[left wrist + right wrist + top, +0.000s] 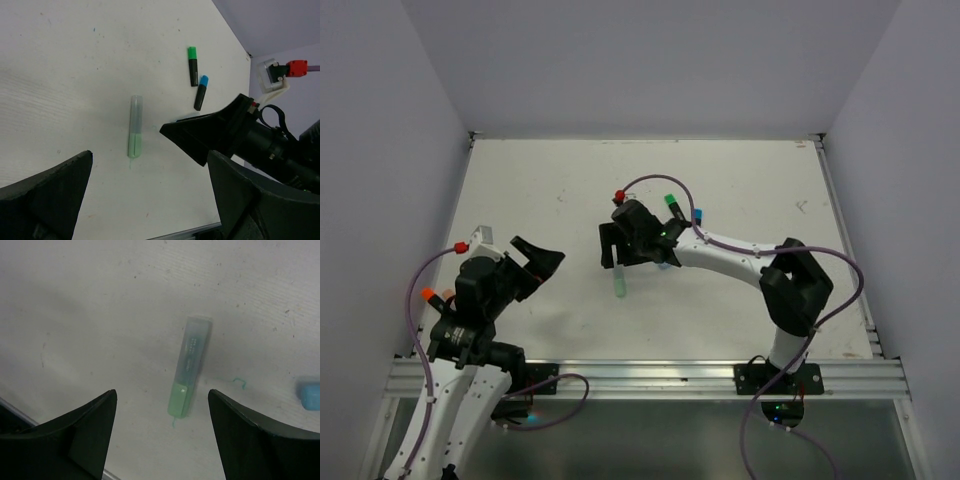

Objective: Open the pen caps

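Note:
A pastel marker (pixel 191 352) with a mint cap (pixel 179 400) lies flat on the white table. My right gripper (pixel 162 440) hovers open over it, fingers on either side of the cap end and apart from it. In the top view the right gripper (pixel 616 255) is just above this marker (pixel 618 283). A black marker with a green cap (pixel 192 52) and another with a blue cap (pixel 204 81) lie further back. A light blue cap (pixel 310 396) lies at the right edge of the right wrist view. My left gripper (pixel 150 200) is open and empty, short of the mint marker (pixel 135 127).
An orange cap (pixel 428 295) shows beside the left arm, partly hidden by it. The right gripper's black body (pixel 215 132) reaches into the left wrist view. Grey walls enclose the table (pixel 540 190) on three sides; a metal rail (pixel 650 378) runs along the near edge.

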